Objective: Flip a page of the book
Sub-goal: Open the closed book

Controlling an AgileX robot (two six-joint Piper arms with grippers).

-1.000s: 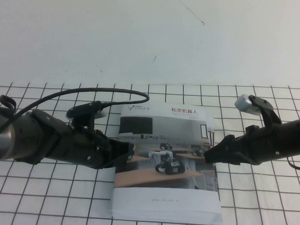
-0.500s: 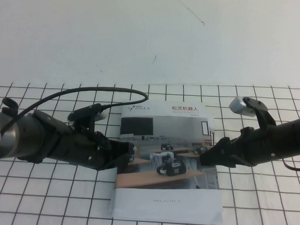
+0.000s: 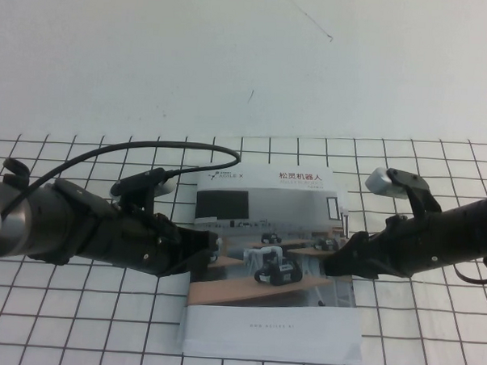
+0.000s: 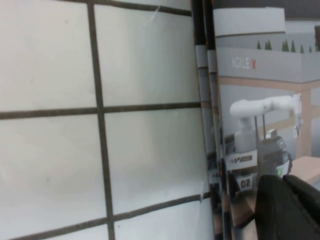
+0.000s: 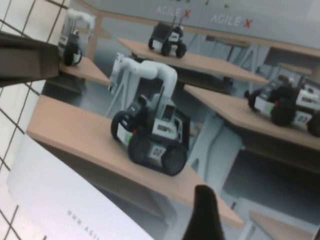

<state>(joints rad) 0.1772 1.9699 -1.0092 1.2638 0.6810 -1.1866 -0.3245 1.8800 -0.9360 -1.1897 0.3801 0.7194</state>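
Observation:
The book (image 3: 267, 313) lies shut on the grid mat, cover up. Its front page (image 3: 262, 209) shows wheeled robots on wooden desks under a Chinese title, and it lies flat. My left gripper (image 3: 211, 249) rests at the book's left spine edge; in the left wrist view its dark fingers (image 4: 280, 205) sit together on the cover (image 4: 260, 95), beside the stacked page edges. My right gripper (image 3: 338, 263) is at the book's right edge, low over the cover. In the right wrist view it (image 5: 260, 225) is open, with one fingertip (image 5: 202, 215) over the cover photo (image 5: 150, 130).
The white mat with black grid lines (image 3: 431, 336) covers the table, and it also shows in the left wrist view (image 4: 50, 150). A plain white wall (image 3: 233, 61) stands behind. A black cable (image 3: 172, 147) arcs from the left arm toward the book's top left corner.
My right arm has moved left and down, bringing its gripper onto the book's right edge. My left arm has shifted only slightly. The cover stays flat.

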